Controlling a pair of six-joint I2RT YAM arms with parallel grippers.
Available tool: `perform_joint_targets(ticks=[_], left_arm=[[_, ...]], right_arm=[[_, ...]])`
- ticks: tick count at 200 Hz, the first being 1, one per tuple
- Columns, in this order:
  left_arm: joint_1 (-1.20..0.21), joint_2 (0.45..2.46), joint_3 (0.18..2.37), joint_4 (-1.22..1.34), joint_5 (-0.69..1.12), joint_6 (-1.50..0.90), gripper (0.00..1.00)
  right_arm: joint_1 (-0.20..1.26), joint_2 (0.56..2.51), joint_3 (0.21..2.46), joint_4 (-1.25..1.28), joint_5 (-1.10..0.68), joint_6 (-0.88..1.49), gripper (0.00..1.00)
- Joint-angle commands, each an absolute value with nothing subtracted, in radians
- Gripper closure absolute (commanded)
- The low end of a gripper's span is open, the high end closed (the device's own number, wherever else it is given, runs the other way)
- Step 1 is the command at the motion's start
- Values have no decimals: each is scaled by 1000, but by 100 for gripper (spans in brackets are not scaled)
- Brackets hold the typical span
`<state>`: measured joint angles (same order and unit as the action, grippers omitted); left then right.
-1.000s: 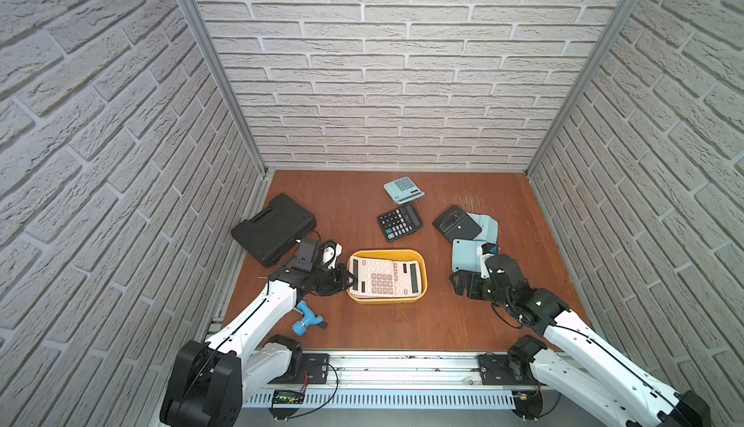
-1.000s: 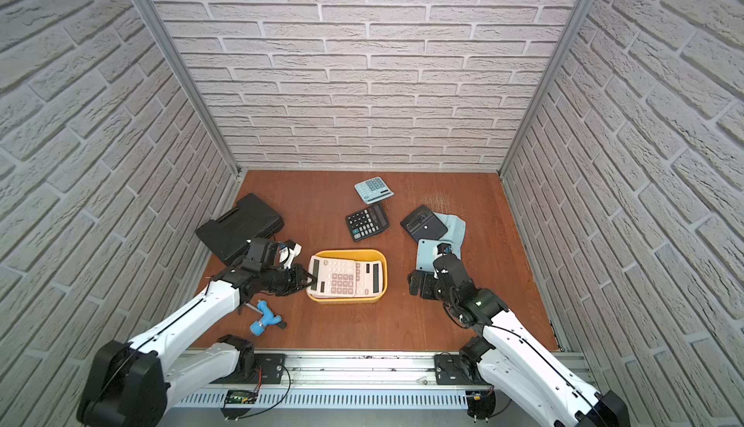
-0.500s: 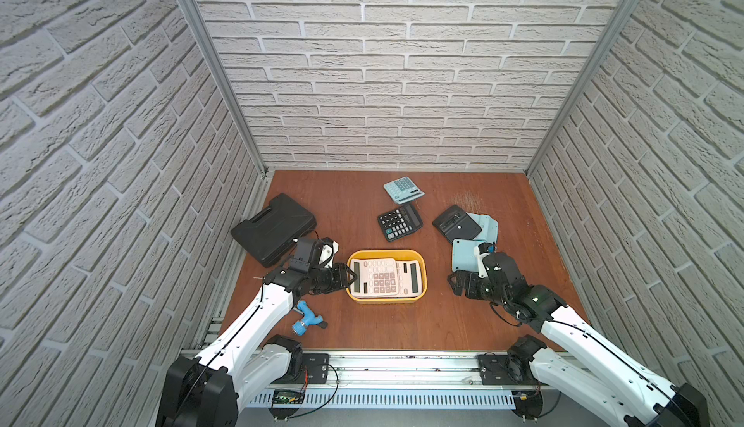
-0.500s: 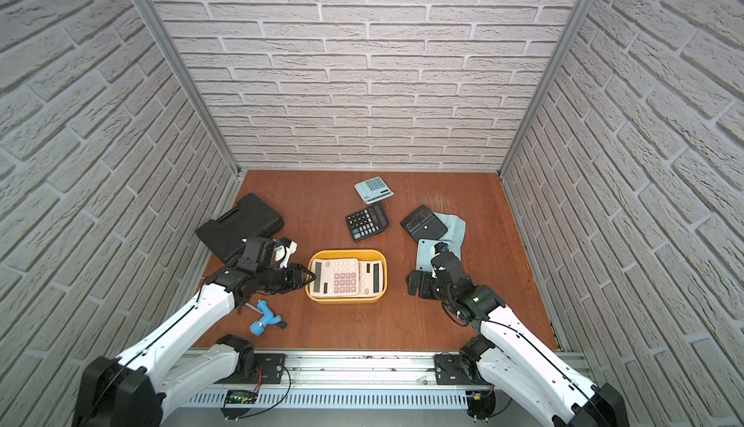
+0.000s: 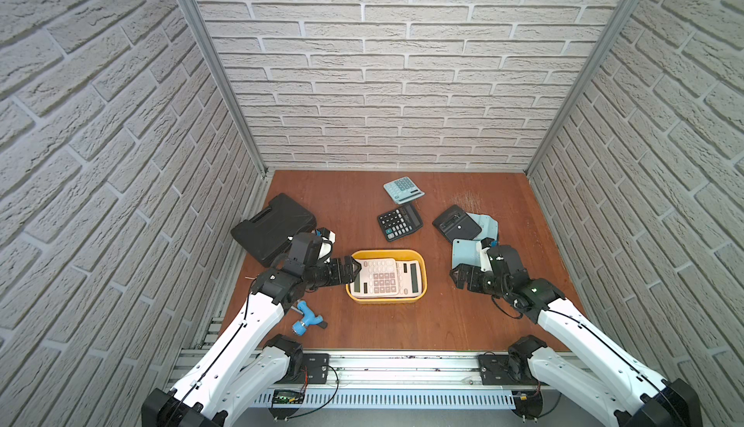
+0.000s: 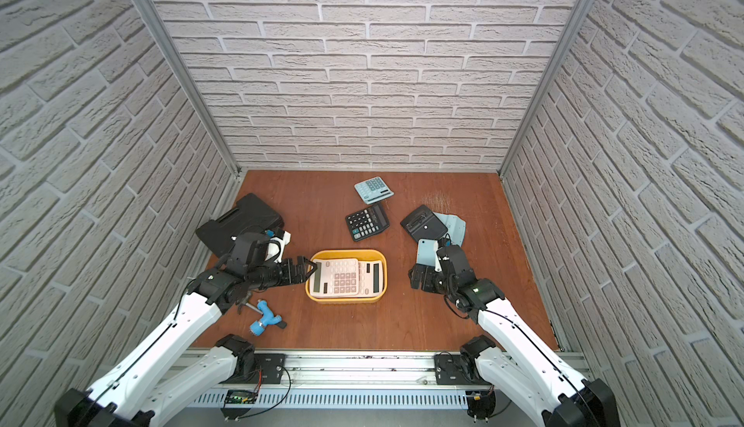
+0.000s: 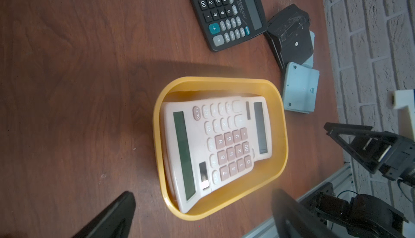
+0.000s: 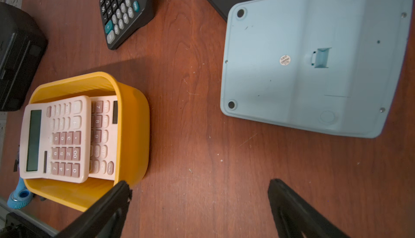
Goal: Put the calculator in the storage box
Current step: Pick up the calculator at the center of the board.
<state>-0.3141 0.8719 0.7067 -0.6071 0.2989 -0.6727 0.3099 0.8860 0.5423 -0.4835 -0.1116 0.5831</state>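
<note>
- Yellow plastic storage box (image 5: 382, 299), shallow, with rounded corners; we list it near the front middle of the wooden table (image 5: 342, 203).
- Pink calculator (image 5: 376, 278): inside the storage box, keys up, with its display end at the side nearest the left claw. It lies on top of a second pink calculator (image 5: 410, 278), which fills the other end of the box.
- Left claw (image 5: 350, 271): jaws spread wide, holding nothing. We place it just beside the box wall, apart from the pink calculator; in the left wrist view both fingers (image 7: 116, 212) stand clear of the box.
- Right claw (image 5: 459, 278): jaws spread wide, empty. We place it low over bare table between the box and a pale blue calculator (image 5: 465, 252) that lies face down.
- Black face-down calculator (image 5: 457, 223): behind the pale blue one, with its edge touching or overlapping it.
- Black calculator (image 5: 399, 221): keys up, behind the box.
- Teal calculator (image 5: 404, 189): keys up, near the back wall.
- Black case (image 5: 273, 227): it has a handle slot and lies by the left wall.
- Blue tool (image 5: 308, 318): on the table near the front left.
</note>
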Motion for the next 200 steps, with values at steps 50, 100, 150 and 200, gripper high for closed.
perform_joint_targets(ticks=[50, 100, 150, 200], left_arm=[[-397, 1071, 840, -489, 230, -624, 2], [-482, 1229, 938, -436, 185, -615, 2], [-556, 1423, 1076, -392, 182, -616, 2], [-620, 1591, 1221, -374, 196, -605, 2]], right_arm=[[55, 1051, 576, -291, -392, 587, 0], [-159, 1159, 590, -244, -497, 587, 0], [-293, 1276, 607, -232, -551, 544, 2], [-299, 1318, 587, -213, -499, 528, 3]])
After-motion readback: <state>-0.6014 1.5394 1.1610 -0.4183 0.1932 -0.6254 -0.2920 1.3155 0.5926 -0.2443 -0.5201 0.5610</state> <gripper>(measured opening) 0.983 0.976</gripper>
